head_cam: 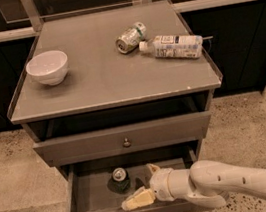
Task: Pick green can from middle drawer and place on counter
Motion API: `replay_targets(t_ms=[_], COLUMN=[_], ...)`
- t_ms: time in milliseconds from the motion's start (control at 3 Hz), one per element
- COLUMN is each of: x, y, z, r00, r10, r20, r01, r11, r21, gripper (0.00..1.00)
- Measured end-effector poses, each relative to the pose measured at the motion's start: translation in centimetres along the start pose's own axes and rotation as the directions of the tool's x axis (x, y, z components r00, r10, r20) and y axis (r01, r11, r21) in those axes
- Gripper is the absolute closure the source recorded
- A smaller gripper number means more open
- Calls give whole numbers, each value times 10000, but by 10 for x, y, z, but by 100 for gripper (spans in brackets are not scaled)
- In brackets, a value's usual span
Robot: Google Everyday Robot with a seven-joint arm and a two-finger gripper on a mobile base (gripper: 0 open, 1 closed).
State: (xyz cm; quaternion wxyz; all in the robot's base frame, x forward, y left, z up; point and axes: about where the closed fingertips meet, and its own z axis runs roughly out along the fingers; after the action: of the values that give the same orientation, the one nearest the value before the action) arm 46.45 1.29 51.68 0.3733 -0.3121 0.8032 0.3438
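Observation:
The green can [120, 179] stands upright on the floor of the open middle drawer [89, 194], left of centre, its silver top facing up. My gripper [145, 184] is inside the drawer just right of the can. It is open, with one finger toward the back and one near the drawer front. It holds nothing, and the can is beside the fingers, not between them. The counter [103, 80] is the grey cabinet top above.
On the counter a white bowl [48, 67] sits at the left. A paler silver-and-green can [130, 37] and a plastic bottle [174, 47] lie on their sides at the back right. A shut drawer front with a brass knob [126, 142] is above the open drawer.

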Motion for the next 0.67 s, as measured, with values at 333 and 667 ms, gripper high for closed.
replay_targets(t_ms=[333,667], x=[9,5], y=[-6,-12], z=[14,33], r00=[9994,9984], r10=[-223,-547], r20=[-247,-121], r01=[226,549], r11=[9997,9982], r21=[120,258], gripper=[0,0])
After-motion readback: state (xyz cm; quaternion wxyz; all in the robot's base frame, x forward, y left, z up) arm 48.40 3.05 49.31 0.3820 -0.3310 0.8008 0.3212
